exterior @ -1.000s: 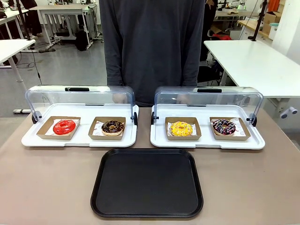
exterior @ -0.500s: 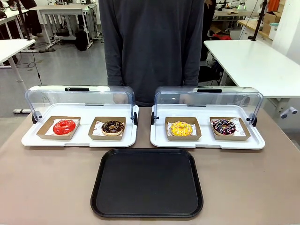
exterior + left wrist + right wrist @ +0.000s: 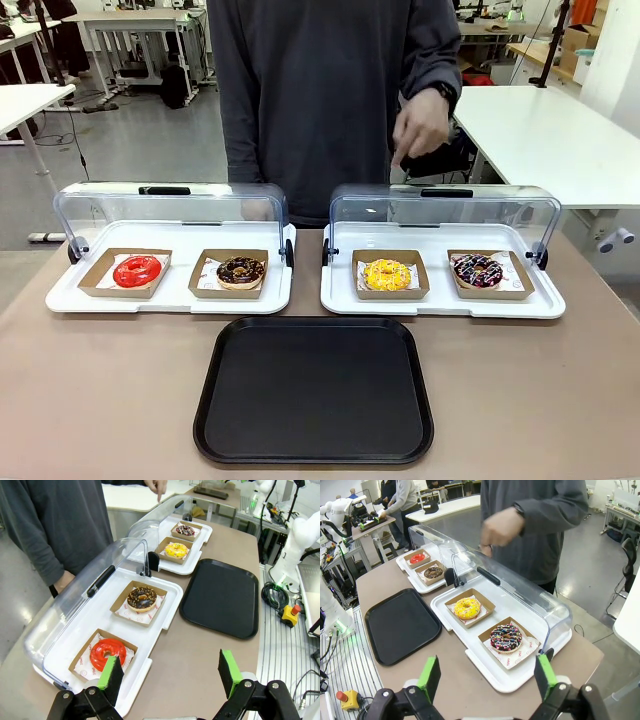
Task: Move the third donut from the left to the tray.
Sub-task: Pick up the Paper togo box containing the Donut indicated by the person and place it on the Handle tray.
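We judge that none of the move is done yet. The yellow donut (image 3: 388, 272) sits in its cardboard holder (image 3: 362, 290) on a white tray (image 3: 440, 305), below the person's hand (image 3: 420, 128), which hangs over the open clear lid (image 3: 445, 210), loosely curled, one finger pointing down, grasping nothing. The black tray (image 3: 315, 400) lies bare, farther from the hand, on our side. Our left gripper (image 3: 167, 675) and right gripper (image 3: 487, 677) stand spread wide and empty, well apart from the donut, so picking, carrying and placing all remain.
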Available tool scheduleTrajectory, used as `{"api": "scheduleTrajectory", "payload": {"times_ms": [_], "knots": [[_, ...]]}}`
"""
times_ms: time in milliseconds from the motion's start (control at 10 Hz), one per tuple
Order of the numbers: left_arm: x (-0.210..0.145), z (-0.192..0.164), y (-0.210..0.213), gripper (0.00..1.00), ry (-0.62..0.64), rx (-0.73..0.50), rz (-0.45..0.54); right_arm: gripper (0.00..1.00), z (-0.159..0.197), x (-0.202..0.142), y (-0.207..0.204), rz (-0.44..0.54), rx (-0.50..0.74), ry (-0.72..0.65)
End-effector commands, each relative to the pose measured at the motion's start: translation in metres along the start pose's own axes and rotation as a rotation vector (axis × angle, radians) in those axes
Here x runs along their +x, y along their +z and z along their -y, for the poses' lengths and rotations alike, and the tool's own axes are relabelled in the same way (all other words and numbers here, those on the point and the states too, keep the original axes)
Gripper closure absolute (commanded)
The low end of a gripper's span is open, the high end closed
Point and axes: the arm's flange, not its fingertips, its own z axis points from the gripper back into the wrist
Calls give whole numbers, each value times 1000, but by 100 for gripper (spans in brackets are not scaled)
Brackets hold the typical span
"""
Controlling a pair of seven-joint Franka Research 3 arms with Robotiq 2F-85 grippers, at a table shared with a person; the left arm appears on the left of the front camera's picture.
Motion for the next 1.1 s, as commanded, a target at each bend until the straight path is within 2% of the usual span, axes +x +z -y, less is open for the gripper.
{"api": "scheduleTrajectory", "payload": {"times_ms": [0,1000], "knots": [[1,0,2,0,-12,-6,6,0,4,3,0,26,-2,24],[1,0,2,0,-12,-6,6,0,4,3,0,26,-2,24]]}}
